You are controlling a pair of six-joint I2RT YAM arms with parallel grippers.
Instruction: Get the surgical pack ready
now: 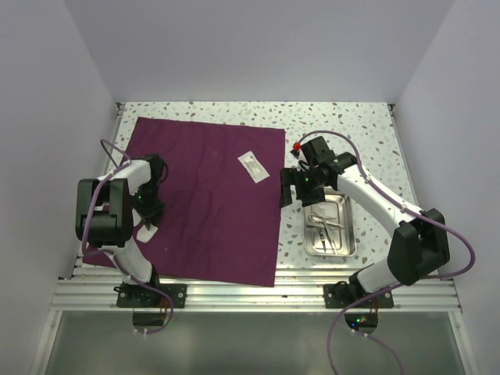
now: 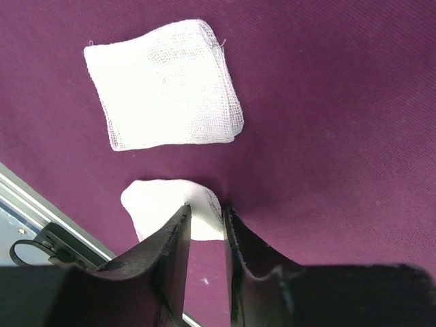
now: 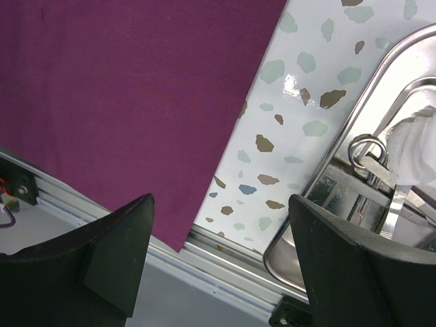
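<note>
The maroon cloth [image 1: 211, 219] is lying flat and unfolded on the left half of the speckled bench [image 1: 344, 125], its near edge reaching the metal rail at the front. A small white packet [image 1: 252, 166] is resting on the cloth near its far right corner. Just beside the cloth's right edge, the steel tray [image 1: 346, 205] is sitting on the bare bench, holding thin metal instruments [image 1: 326, 226] and a bit of white gauze [image 3: 415, 146].

The left gripper [image 2: 206, 209] is working low over the cloth's near left part – its fingers are drawn close together and pinching the puckered edge of a gauze pad [image 2: 160, 201], pressing down so the fabric is dimpling around the tips. A second gauze pad [image 2: 163, 85] is lying flat on the cloth just beyond it, not touching it.

The right gripper [image 3: 219, 204] is hovering above the strip of bench between cloth and tray – jaws spread wide, gripping nothing
</note>
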